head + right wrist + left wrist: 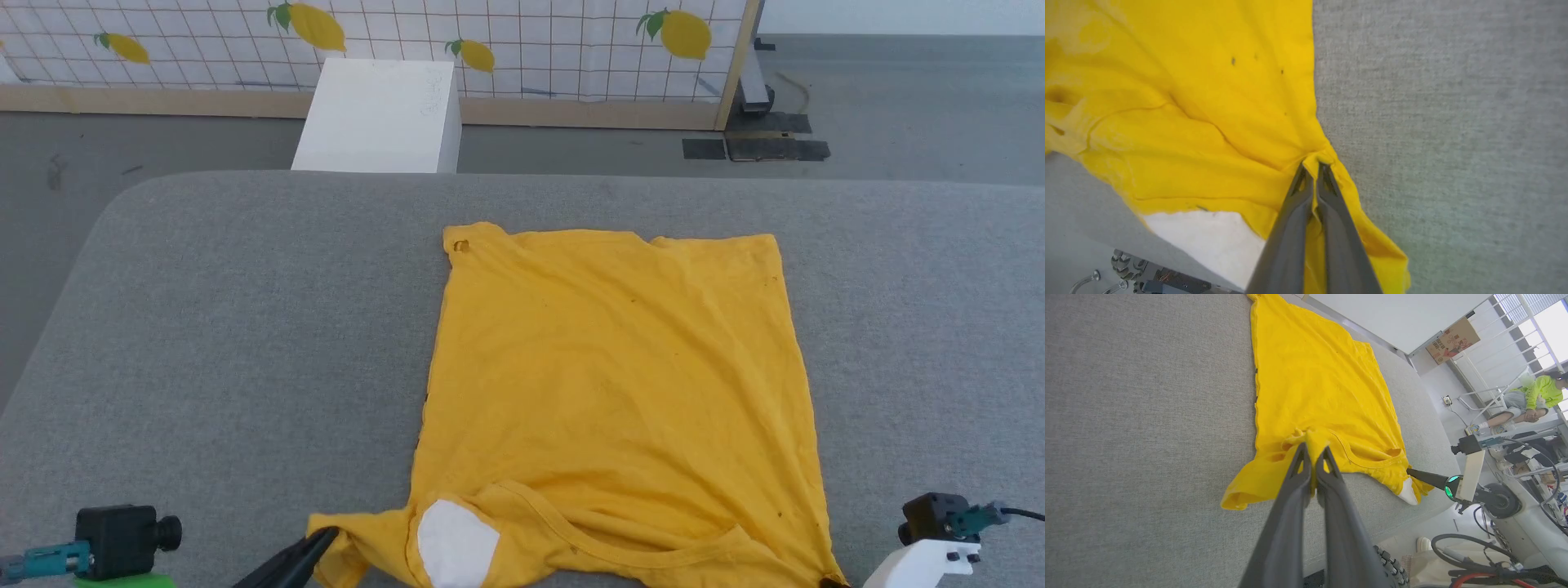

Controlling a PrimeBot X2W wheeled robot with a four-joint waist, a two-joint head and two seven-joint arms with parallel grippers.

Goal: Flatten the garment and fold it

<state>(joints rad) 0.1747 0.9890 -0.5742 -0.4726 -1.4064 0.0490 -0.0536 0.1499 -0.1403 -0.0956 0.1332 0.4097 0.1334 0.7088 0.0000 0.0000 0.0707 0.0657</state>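
the garment [612,384] lies nearly flat on the grey table [245,327], left gripper [1314,455] and right gripper [1312,167] each clamped on its near edge, with wrinkles left and 0 folds made.

garment [612,367]: yellow, white patch, seemingly dark specks | table [204,327]: grey

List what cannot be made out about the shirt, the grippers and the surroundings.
- Head view: the garment lies yellow side up; its underside is hidden by the cloth itself.
- Head view: its near edge runs off the bottom.
- Right wrist view: the right gripper pinches a fold that hides how much cloth it holds.
- Left wrist view: cardboard box print, too small.
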